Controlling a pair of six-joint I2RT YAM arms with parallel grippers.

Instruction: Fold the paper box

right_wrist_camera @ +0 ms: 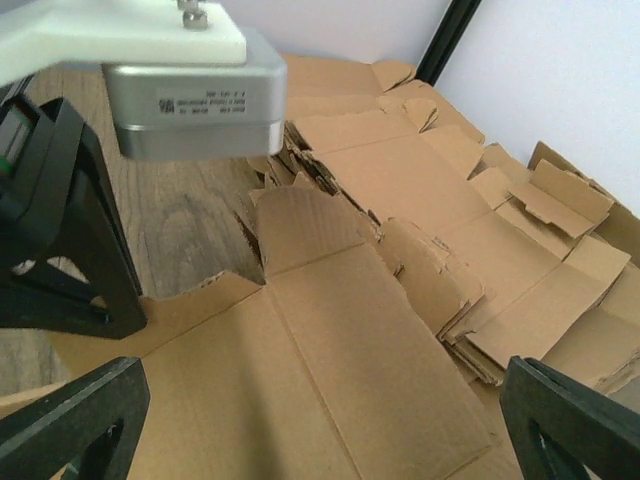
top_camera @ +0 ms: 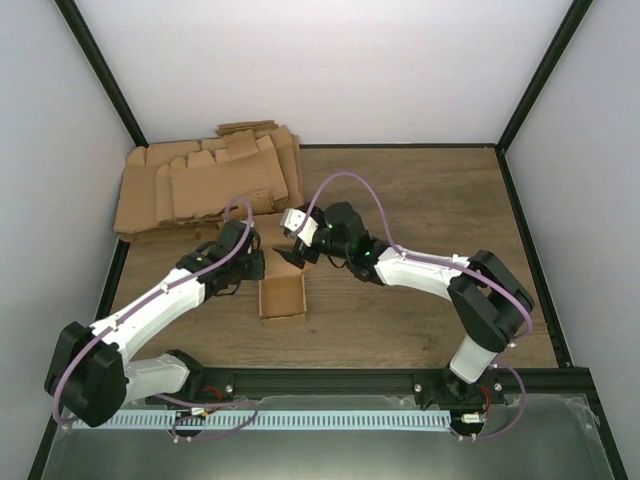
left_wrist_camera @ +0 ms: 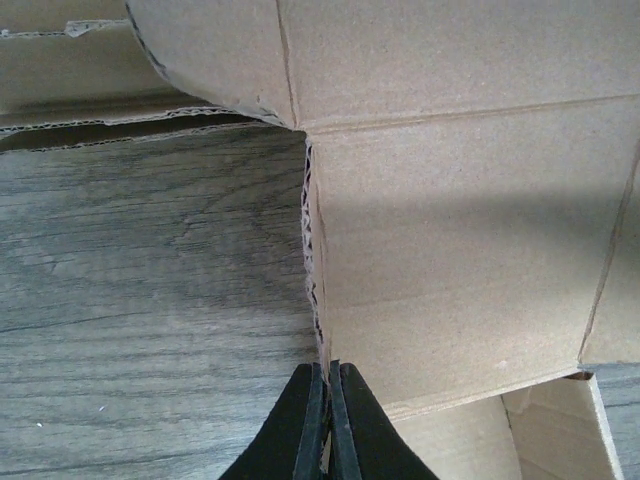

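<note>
As the left gripper (left_wrist_camera: 327,372), pressed together, seems to brace the box (top_camera: 283,297) wall, the right gripper (top_camera: 296,258) hovers spread above for folding

Overhead wide; both wrists close on paper box (top_camera: 283,297).

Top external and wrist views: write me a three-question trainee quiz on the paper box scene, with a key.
1. True or false: the right pincer is shut.
2. Where does the pile of flat blanks lie? A) far left corner B) near right corner C) between the arm bases
3. Fill in: the left pincer is shut on a cardboard edge of the ____.
Key: 1 false; 2 A; 3 paper box.
</note>
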